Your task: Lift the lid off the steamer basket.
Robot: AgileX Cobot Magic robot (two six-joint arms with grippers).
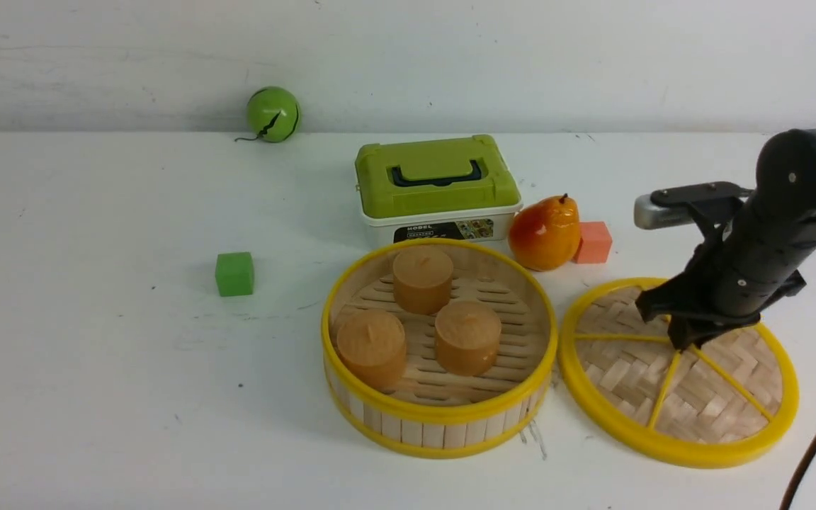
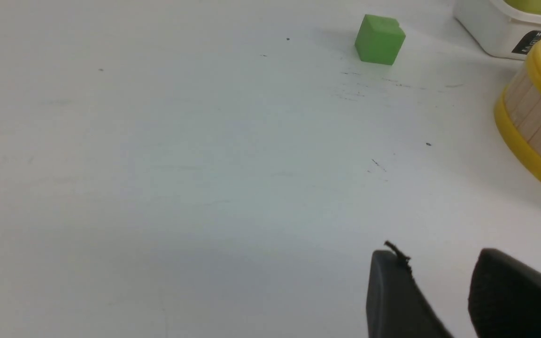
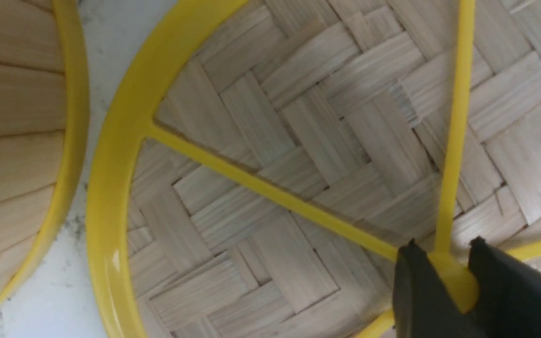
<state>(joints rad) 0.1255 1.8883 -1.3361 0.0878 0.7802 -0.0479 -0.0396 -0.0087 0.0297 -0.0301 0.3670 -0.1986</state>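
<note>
The steamer basket [image 1: 443,414] stands uncovered at the table's middle front, with three brown cylinders [image 1: 422,280] on its slatted floor. The lid [image 1: 705,397] lies on the table just right of it, spokes up, rims close together. My right gripper [image 1: 684,343] points down at the lid's centre. In the right wrist view the right gripper [image 3: 443,249] has its fingers pressed on either side of the yellow hub of the lid [image 3: 270,122], with the basket wall [image 3: 21,141] alongside. My left gripper [image 2: 437,256] is open and empty above bare table, and the basket [image 2: 533,117] shows at that view's edge.
A white box with a green top [image 1: 436,180] stands behind the basket. A pear [image 1: 544,234] and a pink cube [image 1: 593,242] sit behind the lid. A green cube [image 1: 234,273] lies left of the basket, a green ball [image 1: 273,114] at the back wall.
</note>
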